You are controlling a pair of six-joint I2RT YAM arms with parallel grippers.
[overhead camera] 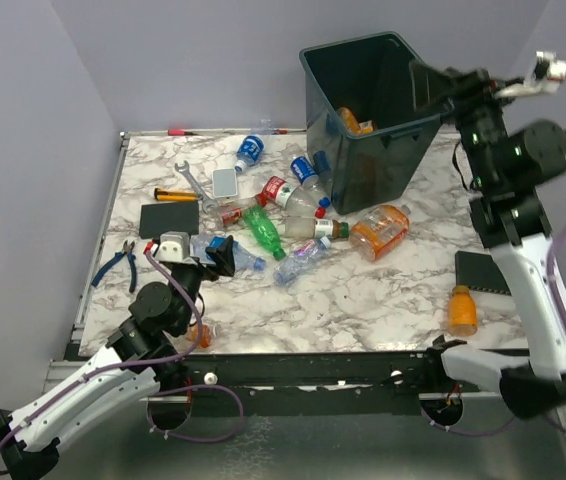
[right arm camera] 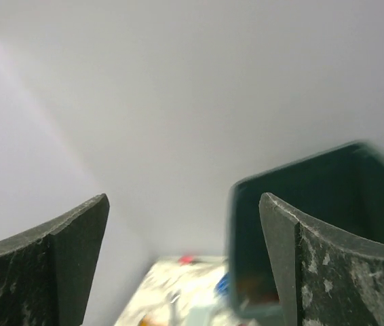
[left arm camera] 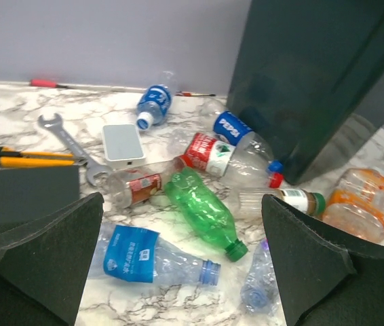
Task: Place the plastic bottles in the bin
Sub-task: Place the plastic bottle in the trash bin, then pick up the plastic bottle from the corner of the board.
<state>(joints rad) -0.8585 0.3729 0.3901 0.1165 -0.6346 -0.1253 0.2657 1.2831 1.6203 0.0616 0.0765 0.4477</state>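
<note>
The dark bin (overhead camera: 373, 110) stands tilted at the back of the table, with an orange bottle (overhead camera: 353, 122) inside. Several plastic bottles lie in front of it: a green one (overhead camera: 263, 232), a blue-labelled clear one (left arm camera: 151, 255), a crushed clear one (left arm camera: 260, 285), a large orange one (overhead camera: 380, 230) and a small orange one (overhead camera: 462, 310) at the front right. My left gripper (overhead camera: 218, 255) is open and empty well above the table. My right gripper (overhead camera: 431, 85) is open and empty, held high at the bin's right rim (right arm camera: 341, 204).
A wrench (overhead camera: 193, 180), pliers (overhead camera: 118, 262), a yellow-and-black knife (overhead camera: 175, 195), a grey slab (overhead camera: 224, 181) and a black slab (overhead camera: 169, 218) lie at the left. Another black slab (overhead camera: 482, 271) lies at the right. A red-handled tool (overhead camera: 181, 131) lies along the back edge.
</note>
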